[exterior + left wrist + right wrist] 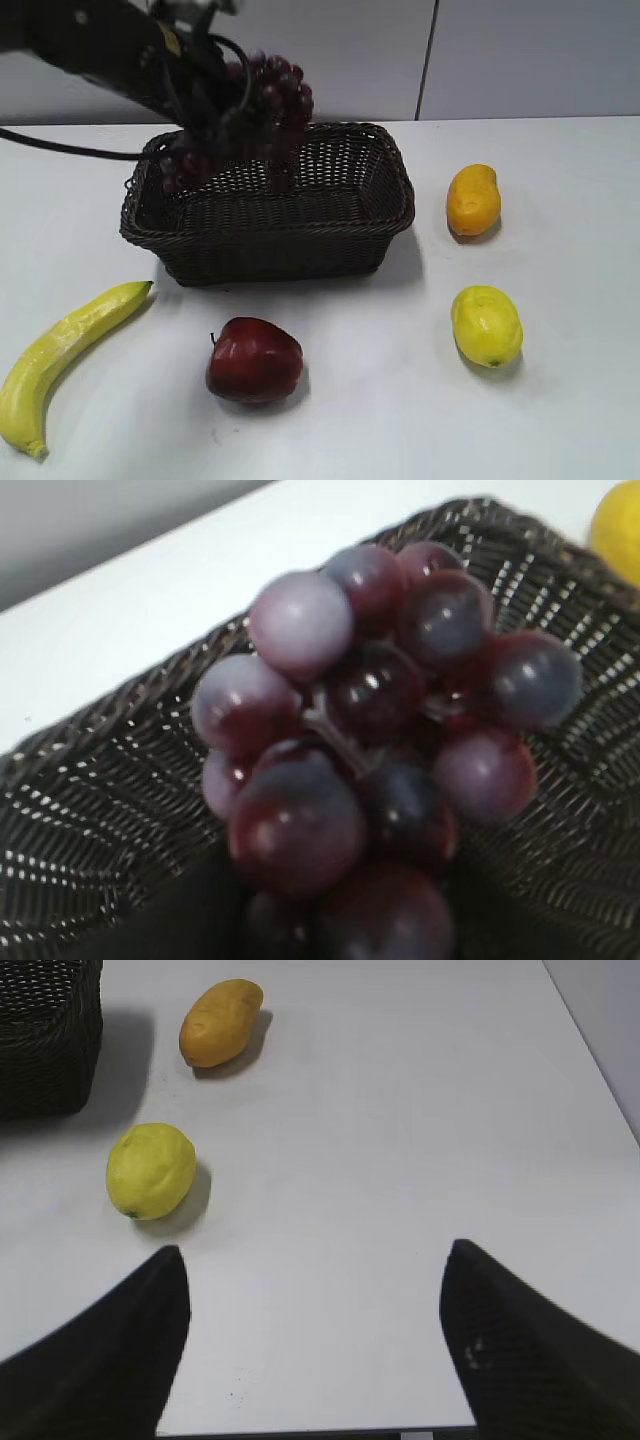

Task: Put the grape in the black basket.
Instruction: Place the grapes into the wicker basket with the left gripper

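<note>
The grape, a bunch of dark purple-red grapes, hangs in my left gripper above the back left part of the black basket. In the left wrist view the grape fills the middle, with the basket's woven wall behind and below it; the fingers are mostly hidden by the bunch. My left gripper is shut on the grape. My right gripper is open and empty over bare table, out of the exterior view.
A red apple and a banana lie in front of the basket. A lemon and an orange mango lie to its right; they also show in the right wrist view, lemon and mango.
</note>
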### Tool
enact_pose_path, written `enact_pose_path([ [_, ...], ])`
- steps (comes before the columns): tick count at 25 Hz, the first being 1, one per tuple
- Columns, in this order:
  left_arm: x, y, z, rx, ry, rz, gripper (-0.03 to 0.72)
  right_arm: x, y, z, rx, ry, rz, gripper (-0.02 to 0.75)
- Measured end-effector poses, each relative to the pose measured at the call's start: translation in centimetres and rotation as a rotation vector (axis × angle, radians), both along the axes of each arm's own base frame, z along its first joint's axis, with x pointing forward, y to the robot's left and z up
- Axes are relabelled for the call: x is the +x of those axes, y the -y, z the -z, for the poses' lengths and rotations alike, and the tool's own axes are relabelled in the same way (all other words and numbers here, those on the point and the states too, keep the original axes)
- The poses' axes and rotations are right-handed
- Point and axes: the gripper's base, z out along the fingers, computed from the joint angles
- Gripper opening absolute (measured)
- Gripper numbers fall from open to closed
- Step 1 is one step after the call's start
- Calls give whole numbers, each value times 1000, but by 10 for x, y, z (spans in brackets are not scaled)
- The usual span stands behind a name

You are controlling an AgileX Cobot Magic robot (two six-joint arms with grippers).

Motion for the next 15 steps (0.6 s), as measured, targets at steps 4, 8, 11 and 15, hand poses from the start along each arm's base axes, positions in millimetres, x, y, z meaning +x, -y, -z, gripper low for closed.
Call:
enact_pose_path([
  [4, 7, 4, 37, 47, -78, -1, 332, 0, 0, 0, 0, 0, 0, 593],
  [8, 8, 5, 44, 60, -98, -1, 522, 0, 0, 0, 0, 0, 0, 593],
  [11, 7, 5, 38, 51, -83, -1, 614, 0, 0, 0, 0, 0, 0, 593],
  [15, 1, 1, 13, 28, -46, -1, 625, 0, 0, 0, 0, 0, 0, 593],
])
